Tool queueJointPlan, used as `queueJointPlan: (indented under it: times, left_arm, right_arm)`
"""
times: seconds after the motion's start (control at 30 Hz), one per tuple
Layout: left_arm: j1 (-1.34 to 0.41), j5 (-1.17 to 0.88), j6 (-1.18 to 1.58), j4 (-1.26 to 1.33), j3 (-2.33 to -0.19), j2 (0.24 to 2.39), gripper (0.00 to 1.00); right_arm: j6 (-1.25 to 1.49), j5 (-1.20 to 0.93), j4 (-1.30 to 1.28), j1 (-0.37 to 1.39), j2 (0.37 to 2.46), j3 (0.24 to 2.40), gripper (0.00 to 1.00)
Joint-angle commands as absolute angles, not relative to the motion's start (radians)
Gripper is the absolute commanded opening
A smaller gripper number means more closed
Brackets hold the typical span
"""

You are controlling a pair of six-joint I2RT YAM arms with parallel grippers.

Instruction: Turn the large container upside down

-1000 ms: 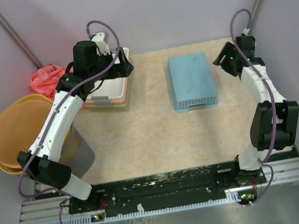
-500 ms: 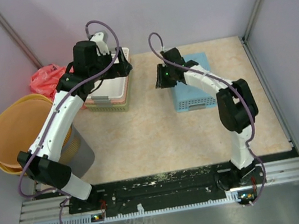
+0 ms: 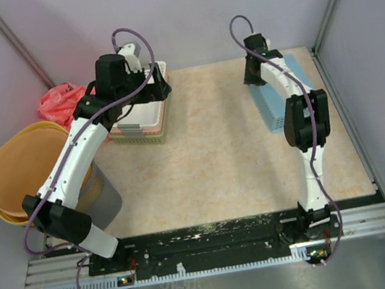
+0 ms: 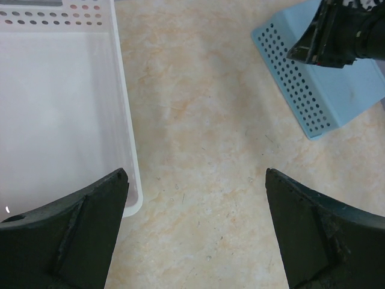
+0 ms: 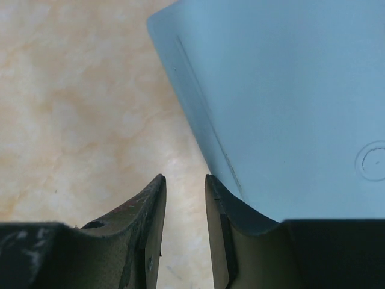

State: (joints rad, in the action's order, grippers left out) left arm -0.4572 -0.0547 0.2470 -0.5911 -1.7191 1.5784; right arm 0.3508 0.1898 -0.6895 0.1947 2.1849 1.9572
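Note:
The large blue perforated container (image 3: 269, 110) lies at the back right, bottom face up and partly under my right arm. It also shows in the left wrist view (image 4: 337, 90) and in the right wrist view (image 5: 289, 90). My right gripper (image 3: 251, 76) sits at its far left corner; its jaws (image 5: 183, 180) stand slightly apart with only floor between them, and the right finger (image 5: 240, 211) is against the container's side. My left gripper (image 3: 158, 87) is wide open (image 4: 195, 174) and empty, hovering over the right rim of a white bin (image 4: 60, 108).
The white bin (image 3: 140, 116) sits inside a pale green basket (image 3: 140, 136) at the back left. Yellow bowls (image 3: 21, 171), a grey bin (image 3: 105, 195) and a red bag (image 3: 60, 103) stand along the left wall. The right wall is close to the blue container.
My right arm swung across to the container's left side, then back right. The blue container has slid right toward the wall. The left arm has not moved.

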Motion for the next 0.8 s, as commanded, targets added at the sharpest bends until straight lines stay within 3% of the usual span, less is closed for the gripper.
queueJointPlan:
  times: [0.0, 0.43, 0.57, 0.77]
  left_arm:
    - [-0.451, -0.073, 0.250, -0.581, -1.707, 1.552, 0.99]
    - [-0.454, -0.114, 0.253, -0.551, -1.691, 1.574, 0.99]
    - [-0.453, -0.121, 0.253, -0.543, -1.692, 1.587, 0.99]
    - [-0.453, -0.133, 0.255, -0.546, -1.692, 1.588, 0.99]
  right_arm:
    - [0.326, 0.176, -0.698, 0.190, 2.084, 1.978, 0.34]
    - [0.434, 0.122, -0.469, 0.172, 1.384, 1.079, 0.37]
    - [0.460, 0.191, -0.468, 0.155, 1.389, 0.989, 0.39]
    - [0.465, 0.238, -0.409, 0.091, 1.558, 1.091, 0.41]
